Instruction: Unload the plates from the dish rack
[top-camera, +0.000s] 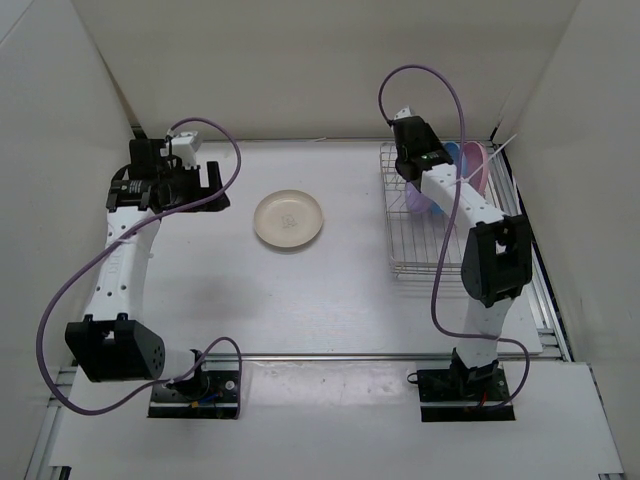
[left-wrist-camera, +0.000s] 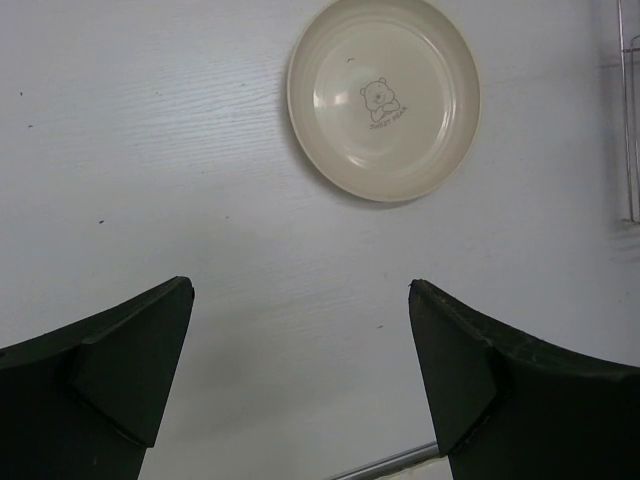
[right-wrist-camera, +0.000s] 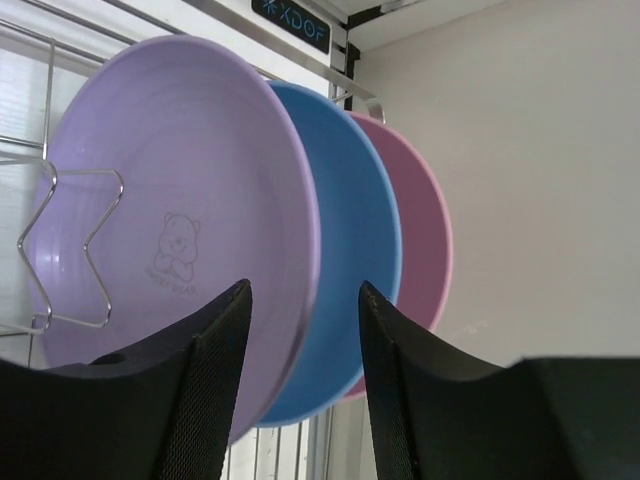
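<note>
The cream-white plate (top-camera: 289, 219) lies flat on the table, also in the left wrist view (left-wrist-camera: 384, 95). The lilac-purple plate (right-wrist-camera: 170, 200), blue plate (right-wrist-camera: 355, 230) and pink plate (right-wrist-camera: 425, 240) stand on edge side by side in the wire dish rack (top-camera: 420, 250). My right gripper (right-wrist-camera: 305, 290) is open, its jaws either side of the lilac plate's rim, not closed on it. In the top view it (top-camera: 412, 178) hangs over the rack's far end. My left gripper (left-wrist-camera: 300, 290) is open and empty above bare table, left of the cream plate (top-camera: 212, 186).
The rack's wire dividers (right-wrist-camera: 70, 250) stand in front of the lilac plate. A rack edge (left-wrist-camera: 630, 120) shows at the right of the left wrist view. White walls enclose the table on three sides, the right wall close to the rack.
</note>
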